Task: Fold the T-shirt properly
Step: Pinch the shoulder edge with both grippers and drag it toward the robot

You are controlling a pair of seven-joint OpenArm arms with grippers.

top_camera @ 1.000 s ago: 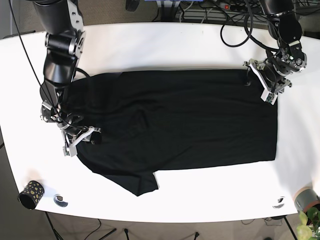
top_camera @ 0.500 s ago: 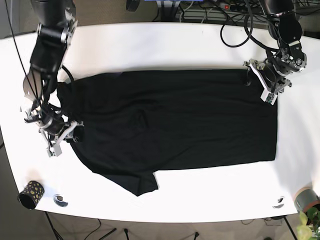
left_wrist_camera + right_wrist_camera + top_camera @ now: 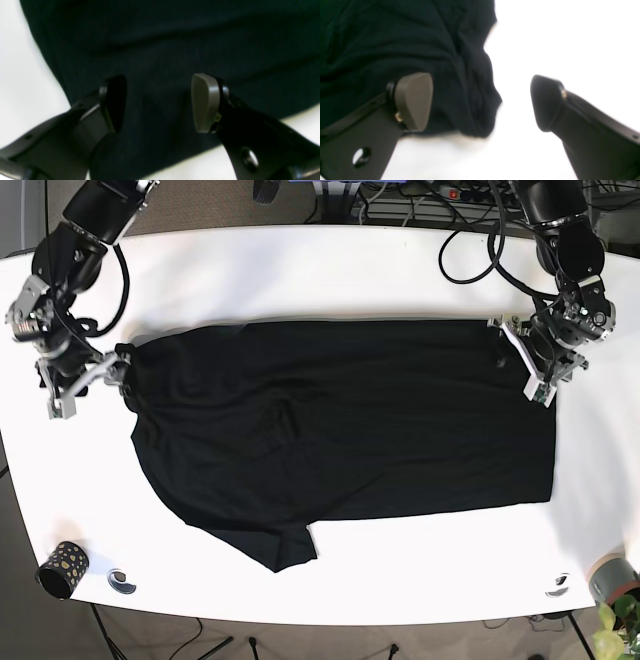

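Both wrist views are soft and out of focus. In the left wrist view the black T-shirt (image 3: pixel 175 45) runs off the top and right edges. In the base view the left end effector (image 3: pixel 522 360) and right end effector (image 3: pixel 88 385) are plainly visible. A potted plant (image 3: pixel 617 625) is cropped at the corner.
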